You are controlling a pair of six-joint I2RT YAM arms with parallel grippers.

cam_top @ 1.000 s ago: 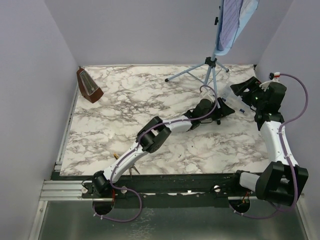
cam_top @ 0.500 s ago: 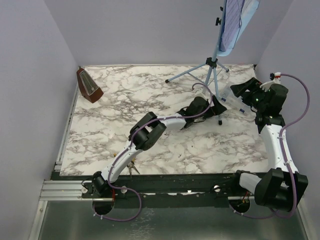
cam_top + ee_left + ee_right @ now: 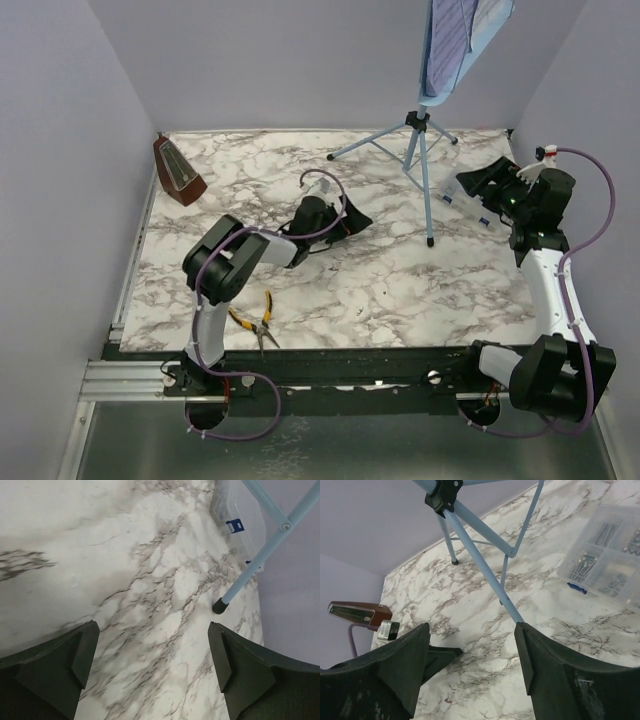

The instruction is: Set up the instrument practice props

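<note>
One pair of yellow-handled pliers (image 3: pixel 255 318) lies nearest, on the marble table (image 3: pixel 380 300) close to its front edge and beside the left arm's folded elbow. Farther in, near the table's middle, the left gripper (image 3: pixel 152 630) hangs low with its fingers spread wide, released, and only bare marble shows between them. Off to the right, the right gripper (image 3: pixel 471 629) is likewise released and grasps nothing, its fingers parted above the table and facing the tripod legs. Just beside it sits the clear plastic box (image 3: pixel 457 196), with small metal parts in its compartments. The nearest foot of the light blue music stand (image 3: pixel 418 160) rests on the marble between the left gripper and that box, touching neither. The stand rises upright at the right rear of the table. Its desk at the top carries the pale sheet of music (image 3: pixel 447 38). At the far left corner, close against the wall, sits the brown metronome (image 3: pixel 178 172), well apart from the stand.
</note>
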